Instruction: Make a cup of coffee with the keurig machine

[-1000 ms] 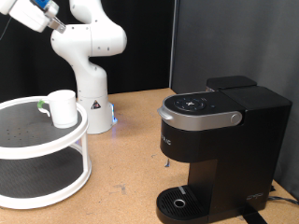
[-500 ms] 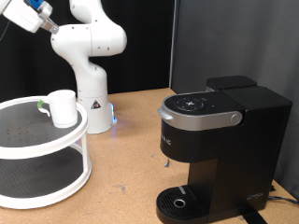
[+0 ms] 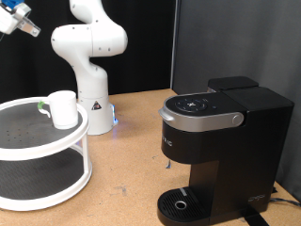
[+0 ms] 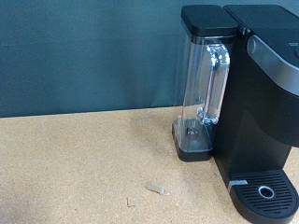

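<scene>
The cup (image 3: pixel 62 108) is a small white mug with a green-tinged handle. It stands upright on the top tier of a white round two-tier rack (image 3: pixel 56 141) at the exterior view's left. The keurig machine (image 3: pixel 221 141) is black with its silver-grey lid handle down, and its round drip tray (image 3: pixel 181 202) has nothing on it. The machine also shows in the wrist view (image 4: pixel 266 103) with its drip tray (image 4: pixel 264 193). My gripper (image 3: pixel 11 19) barely shows at the exterior view's top left corner, high above the rack, and its upper part is cut off. No fingers show in the wrist view.
The white arm base (image 3: pixel 94 104) stands behind the rack on the brown tabletop. A clear water reservoir (image 4: pixel 206 84) sits on the machine's side. A small pale scrap (image 4: pixel 154 189) lies on the table near it. A dark curtain hangs behind.
My hand has moved towards the exterior view's upper left and is now nearly out of frame. The cup, rack and machine have not moved.
</scene>
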{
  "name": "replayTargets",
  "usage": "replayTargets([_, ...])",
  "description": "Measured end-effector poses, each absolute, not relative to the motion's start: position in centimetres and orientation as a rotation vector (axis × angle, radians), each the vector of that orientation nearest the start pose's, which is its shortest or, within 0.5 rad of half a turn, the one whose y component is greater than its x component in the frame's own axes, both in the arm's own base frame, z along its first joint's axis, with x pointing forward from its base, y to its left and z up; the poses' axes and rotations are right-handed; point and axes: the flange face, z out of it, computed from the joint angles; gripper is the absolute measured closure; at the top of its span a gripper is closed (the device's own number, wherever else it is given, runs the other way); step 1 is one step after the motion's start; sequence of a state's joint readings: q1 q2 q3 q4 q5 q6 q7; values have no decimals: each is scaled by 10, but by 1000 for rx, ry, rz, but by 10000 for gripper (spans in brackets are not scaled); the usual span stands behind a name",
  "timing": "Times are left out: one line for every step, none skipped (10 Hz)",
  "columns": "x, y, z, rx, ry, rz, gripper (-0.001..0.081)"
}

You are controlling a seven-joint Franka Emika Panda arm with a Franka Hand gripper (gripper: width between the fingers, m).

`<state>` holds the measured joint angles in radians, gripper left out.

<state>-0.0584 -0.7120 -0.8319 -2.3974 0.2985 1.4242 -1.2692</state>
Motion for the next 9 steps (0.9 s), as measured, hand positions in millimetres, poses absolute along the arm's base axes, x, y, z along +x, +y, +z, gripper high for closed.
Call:
replayTargets([222, -267, 479, -2179, -680, -528, 805])
replayTargets([227, -269, 475, -2180, -673, -511, 805])
replayTargets([234, -269, 470, -2183, -676, -496, 805])
replayTargets([241, -269, 465, -2191, -679, -484, 805])
replayTargets([246, -270, 460, -2201, -686, -476, 805])
replayTargets([250, -271, 456, -2216, -695, -474, 805])
replayTargets([252, -273, 452, -2226, -704, -469, 805])
replayTargets([252, -274, 449, -2224, -715, -471, 805])
replayTargets([252, -276, 447, -2219, -720, -483, 805])
